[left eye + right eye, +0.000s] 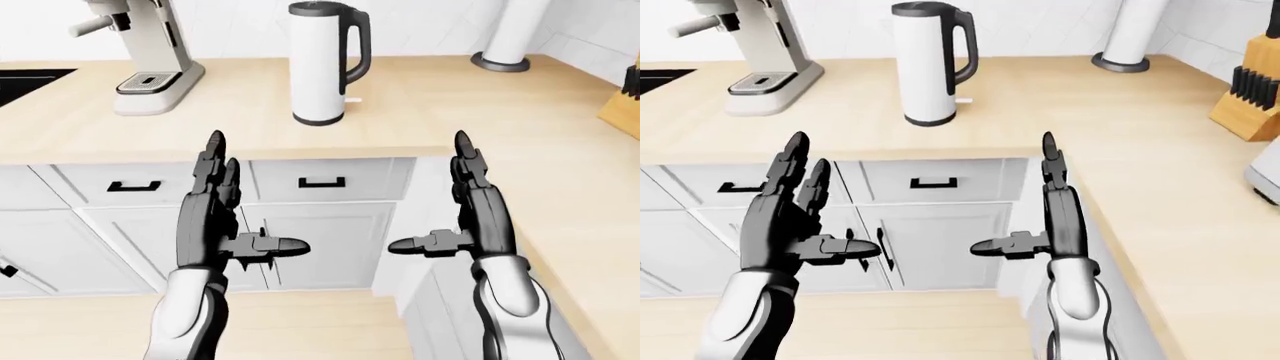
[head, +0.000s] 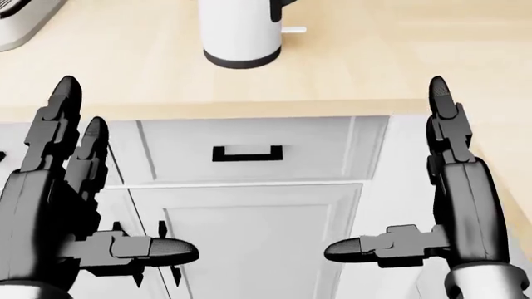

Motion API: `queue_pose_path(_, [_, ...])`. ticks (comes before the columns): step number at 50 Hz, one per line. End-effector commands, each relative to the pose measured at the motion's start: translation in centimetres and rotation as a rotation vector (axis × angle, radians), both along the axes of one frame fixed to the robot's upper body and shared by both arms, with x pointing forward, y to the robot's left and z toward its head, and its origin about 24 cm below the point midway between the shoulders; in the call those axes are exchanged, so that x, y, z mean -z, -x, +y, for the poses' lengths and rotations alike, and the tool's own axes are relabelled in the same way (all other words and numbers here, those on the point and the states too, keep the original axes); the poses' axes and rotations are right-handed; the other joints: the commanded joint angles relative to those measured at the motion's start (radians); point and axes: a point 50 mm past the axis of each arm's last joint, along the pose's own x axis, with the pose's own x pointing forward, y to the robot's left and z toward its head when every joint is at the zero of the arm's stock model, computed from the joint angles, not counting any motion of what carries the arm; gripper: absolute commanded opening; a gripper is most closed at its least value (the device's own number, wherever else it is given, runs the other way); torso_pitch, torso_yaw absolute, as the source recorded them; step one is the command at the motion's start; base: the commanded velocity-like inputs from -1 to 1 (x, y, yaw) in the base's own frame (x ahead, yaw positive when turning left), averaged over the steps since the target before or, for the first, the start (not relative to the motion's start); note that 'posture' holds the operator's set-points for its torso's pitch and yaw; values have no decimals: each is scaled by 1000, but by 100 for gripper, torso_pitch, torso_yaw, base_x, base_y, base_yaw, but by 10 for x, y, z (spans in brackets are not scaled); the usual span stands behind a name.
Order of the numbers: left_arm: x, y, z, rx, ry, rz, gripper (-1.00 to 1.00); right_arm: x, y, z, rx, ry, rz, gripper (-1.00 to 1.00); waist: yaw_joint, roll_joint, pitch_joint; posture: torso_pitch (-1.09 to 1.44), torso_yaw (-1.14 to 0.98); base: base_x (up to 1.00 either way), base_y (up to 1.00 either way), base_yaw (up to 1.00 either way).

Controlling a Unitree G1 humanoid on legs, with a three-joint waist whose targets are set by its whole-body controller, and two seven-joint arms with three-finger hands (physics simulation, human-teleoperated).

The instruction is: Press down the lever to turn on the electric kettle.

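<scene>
Both hands are seen held up below the edge of the worktop (image 1: 420, 112), palms turned toward each other. The left robot hand (image 1: 215, 217) is spread wide open, fingers pointed up and thumb stuck out sideways toward the other hand, with nothing held. Same deal with the right robot hand (image 1: 470, 217): fully open, thumb aimed inward, nothing gripped.

The electric kettle (image 1: 322, 61) is found up the view from both hands, roughly between them and well apart from either, standing upright on the worktop. Its black handle is turned toward the right hand's side, and the small white lever (image 2: 292, 29) is seen poking out near the base on that same side.

Further past the left robot hand, a coffee machine (image 1: 150, 52) is parked. Beyond the right one, a paper towel roll (image 1: 512, 34) and a knife block (image 1: 1250, 101) can be made out. White drawers with a black handle (image 2: 247, 153) sit between the hands.
</scene>
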Motion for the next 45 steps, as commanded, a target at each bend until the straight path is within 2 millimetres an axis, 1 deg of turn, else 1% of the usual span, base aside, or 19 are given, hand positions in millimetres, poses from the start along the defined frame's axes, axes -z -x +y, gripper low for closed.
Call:
queue_pose_path(1, [-15, 4, 3, -16, -6, -85, 100, -16, 2, 5, -27, 7, -89, 100, 3, -16, -14, 0, 0, 12, 0, 0])
queue_pose_path(8, [-15, 5, 3, -17, -5, -86, 100, -16, 4, 6, -27, 7, -91, 100, 0, 50, -1, 0, 0, 12, 0, 0])
queue_pose_path(10, [-15, 5, 3, -17, -5, -86, 100, -17, 4, 6, -27, 7, -91, 100, -3, 100, -13, 0, 0, 12, 0, 0])
queue_pose_path(11, [-15, 5, 3, -17, -5, -86, 100, -17, 4, 6, -28, 8, -91, 100, 0, 139, -32, 0, 0, 12, 0, 0])
queue_pose_path(12, [-15, 5, 3, -17, -5, -86, 100, -17, 5, 6, -28, 8, -92, 100, 11, 86, -17, 0, 0, 12, 0, 0])
queue_pose_path(13, [-15, 5, 3, -17, -5, -86, 100, -17, 5, 6, -27, 7, -91, 100, 5, 105, -14, 0, 0, 12, 0, 0])
queue_pose_path(16, [-14, 6, 3, -17, -4, -86, 100, -17, 5, 6, -27, 7, -92, 100, 10, 84, -24, 0, 0, 12, 0, 0])
queue_pose_path(19, [-14, 5, 3, -17, -4, -87, 100, -18, 5, 6, -26, 7, -93, 100, 12, 53, -16, 0, 0, 12, 0, 0])
queue_pose_path(21, [-14, 5, 3, -16, -4, -87, 100, -18, 5, 5, -25, 7, -93, 100, 15, 24, -15, 0, 0, 12, 0, 0])
queue_pose_path(24, [-13, 4, 3, -16, -4, -87, 100, -17, 4, 5, -25, 7, -93, 100, 12, -50, -26, 0, 0, 11, 0, 0])
queue_pose_path(25, [-13, 4, 3, -15, -5, -87, 100, -17, 4, 5, -25, 7, -93, 100, 3, -8, -24, 0, 0, 12, 0, 0])
queue_pose_path(26, [-13, 4, 3, -15, -5, -87, 100, -17, 4, 5, -25, 6, -93, 100, 11, -24, -21, 0, 0, 12, 0, 0])
queue_pose_path(27, [-13, 4, 3, -15, -5, -87, 100, -17, 4, 5, -25, 6, -92, 100, 4, -22, -20, 0, 0, 11, 0, 0])
queue_pose_path(33, [-13, 4, 3, -16, -3, -87, 100, -17, 4, 4, -24, 7, -93, 100, 1, 37, -7, 0, 0, 12, 0, 0])
queue_pose_path(35, [-13, 5, 3, -16, -4, -88, 100, -17, 3, 5, -25, 7, -94, 100, -3, 77, -12, 0, 0, 12, 0, 0])
queue_pose_path(36, [-13, 5, 3, -16, -4, -88, 100, -17, 3, 5, -25, 7, -94, 100, -4, 111, -22, 0, 0, 11, 0, 0])
queue_pose_path(38, [-13, 6, 3, -16, -4, -88, 100, -17, 4, 5, -26, 7, -95, 100, 8, 92, -21, 0, 0, 12, 0, 0])
queue_pose_path(40, [-13, 6, 3, -17, -3, -88, 100, -17, 4, 5, -26, 7, -94, 100, 10, 90, -14, 0, 0, 12, 0, 0])
queue_pose_path(45, [-13, 6, 3, -17, -3, -87, 100, -18, 5, 6, -25, 8, -95, 100, 12, 43, -15, 0, 0, 11, 0, 0])
